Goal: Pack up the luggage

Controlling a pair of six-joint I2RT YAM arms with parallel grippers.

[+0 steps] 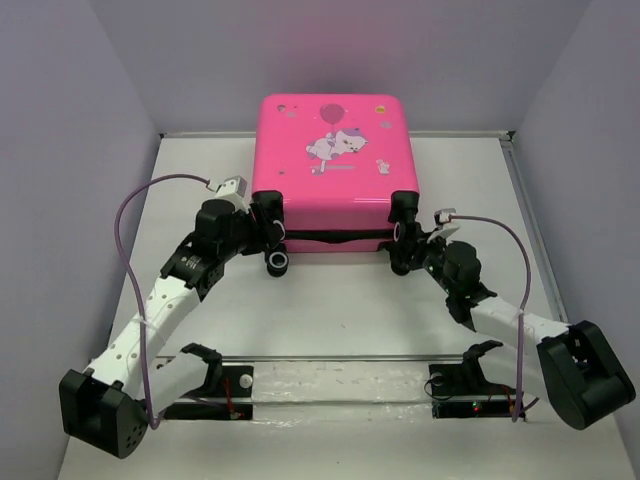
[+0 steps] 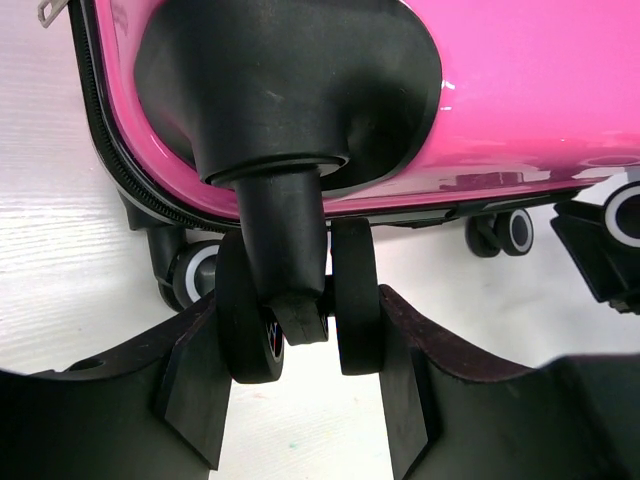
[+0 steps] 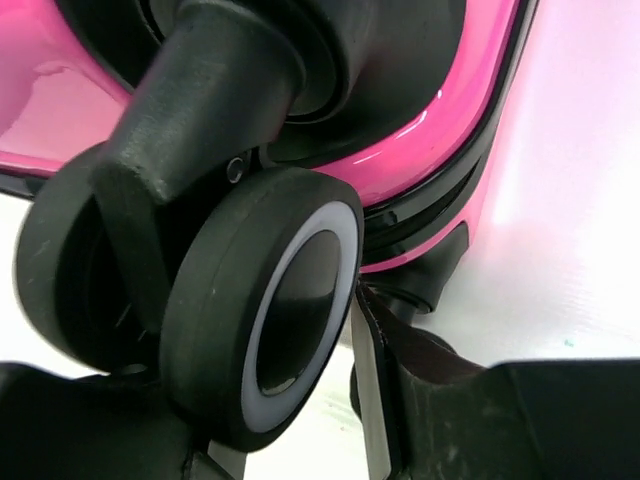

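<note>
The luggage, a bright pink hard-shell suitcase with a white cartoon animal and balloon on the lid, lies flat and closed at the back middle of the table. Its black caster wheels face the arms. My left gripper is at the left front corner. In the left wrist view its fingers press both sides of a twin caster wheel under the pink shell. My right gripper is at the right front corner. In the right wrist view its fingers close around a white-ringed caster wheel.
A clear rail with black brackets runs across the near edge between the arm bases. Grey walls enclose the white table on three sides. Two lower casters of the suitcase rest on the table.
</note>
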